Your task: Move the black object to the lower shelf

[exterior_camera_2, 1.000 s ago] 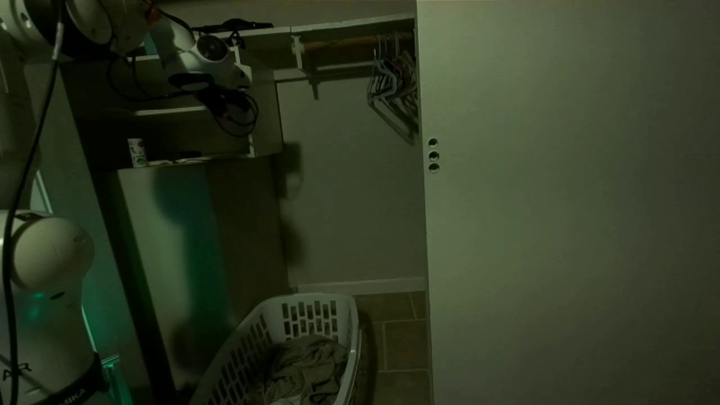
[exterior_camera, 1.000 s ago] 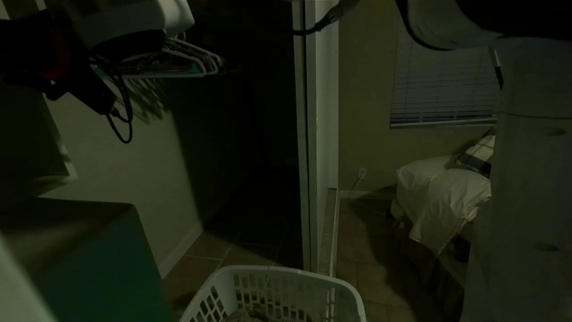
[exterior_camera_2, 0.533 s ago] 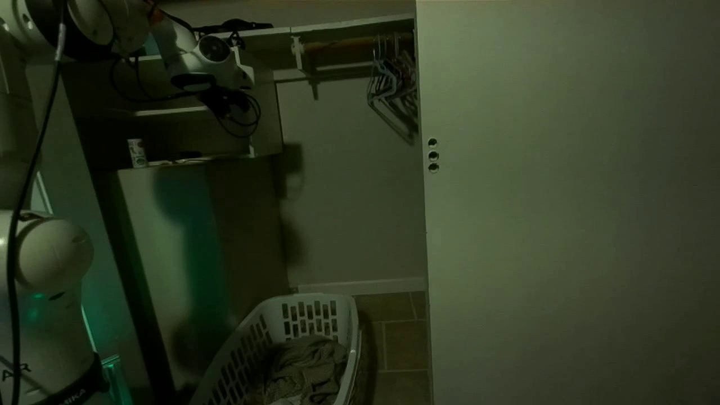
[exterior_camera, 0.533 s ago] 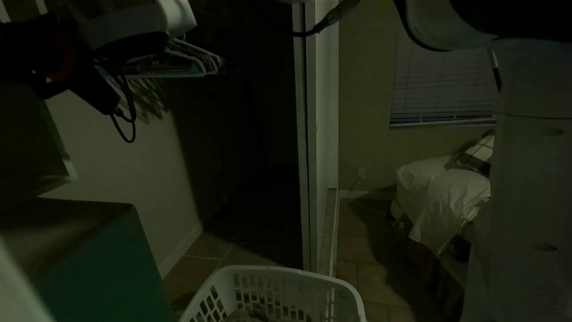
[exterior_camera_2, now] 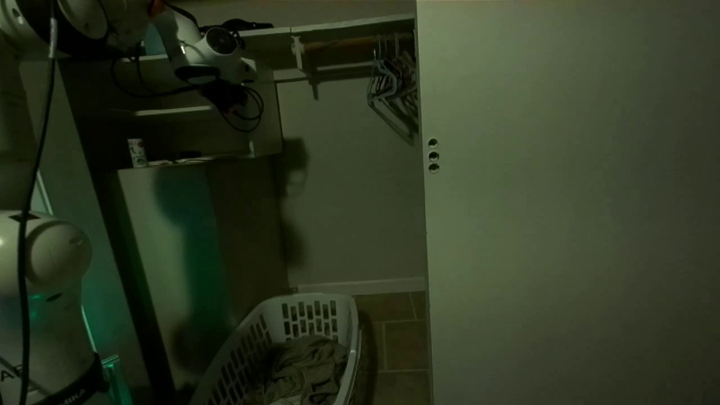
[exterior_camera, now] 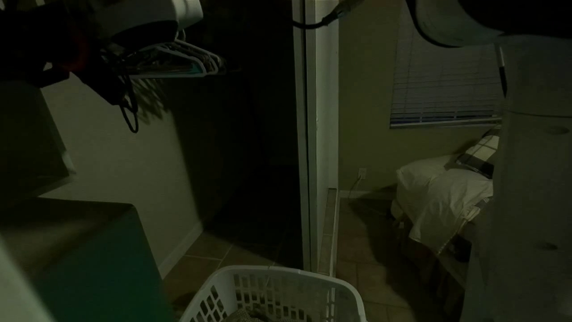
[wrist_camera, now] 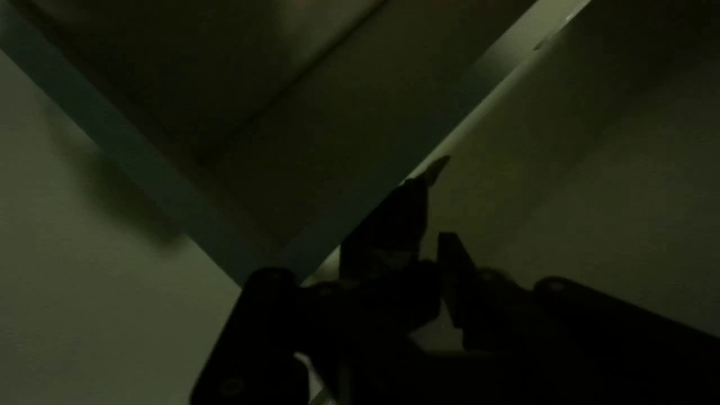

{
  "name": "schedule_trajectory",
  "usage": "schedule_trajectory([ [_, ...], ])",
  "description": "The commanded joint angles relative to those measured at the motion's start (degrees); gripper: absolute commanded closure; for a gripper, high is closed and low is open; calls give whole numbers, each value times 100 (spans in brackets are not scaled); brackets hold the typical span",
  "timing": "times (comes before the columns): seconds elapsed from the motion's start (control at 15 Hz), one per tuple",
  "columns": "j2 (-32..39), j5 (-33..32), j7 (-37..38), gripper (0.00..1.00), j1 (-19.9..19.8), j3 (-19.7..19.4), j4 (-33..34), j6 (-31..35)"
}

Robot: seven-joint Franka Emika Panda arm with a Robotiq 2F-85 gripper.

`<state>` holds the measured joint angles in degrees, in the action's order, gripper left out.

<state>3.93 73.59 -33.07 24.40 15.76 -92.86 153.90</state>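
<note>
Gripper (wrist_camera: 436,275), black and two-fingered, fills the bottom of my wrist view as a silhouette, nearly shut, but too dark for me to tell whether it is gripping anything thin. A pointed black shape (wrist_camera: 391,222) juts just above it near the middle of the frame, across a straight pale shelf edge (wrist_camera: 506,56); whether that is the object I am to shift, and whether the fingers have it, I cannot make out. The rounded white wrist of my arm (exterior_camera_2: 197,62) hangs at the upper left in both exterior views, and a white slatted plastic laundry basket (exterior_camera_2: 326,296) stands at the bottom of both. In an exterior view a flat pale door panel (exterior_camera_2: 568,225) fills the right; at the upper left I see a pale boxy shelf unit (exterior_camera_2: 267,126), a long black object (exterior_camera_2: 242,24) along the top board, and on the lower shelf (exterior_camera_2: 222,158) a white printed can (exterior_camera_2: 136,153) left of a flat dark item (exterior_camera_2: 187,154). Farthest, at the right of an exterior view, I have a white-covered bed (exterior_camera: 442,192) and a slatted window blind (exterior_camera: 447,85).
</note>
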Motion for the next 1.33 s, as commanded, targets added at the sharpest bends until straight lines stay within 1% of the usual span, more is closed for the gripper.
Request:
schedule_trajectory([
  [0.0,-359,133,-293,91,-139,-62,-183,-1050],
  [0.2,-555,145,-438,92,-197,-132,-276,-1705],
  [0.27,-590,59,-405,93,-357,-4,-295,-1809],
  [0.33,-622,21,-432,93,-382,-13,-329,-1874],
  [0.4,-625,-42,-417,68,-409,-2,-344,-1825],
  [0.47,-619,-137,-414,67,-426,15,-375,-1735],
  [0.53,-579,-185,-411,62,-428,38,-365,-1593],
  [0.73,-484,-284,-451,42,-396,116,-388,-1185],
  [0.93,-377,-278,-536,20,-331,251,-346,-603],
  [1.13,-303,-357,-608,1,-228,307,-356,-96],
  [1.27,-263,-508,-601,0,-187,333,-373,126],
])
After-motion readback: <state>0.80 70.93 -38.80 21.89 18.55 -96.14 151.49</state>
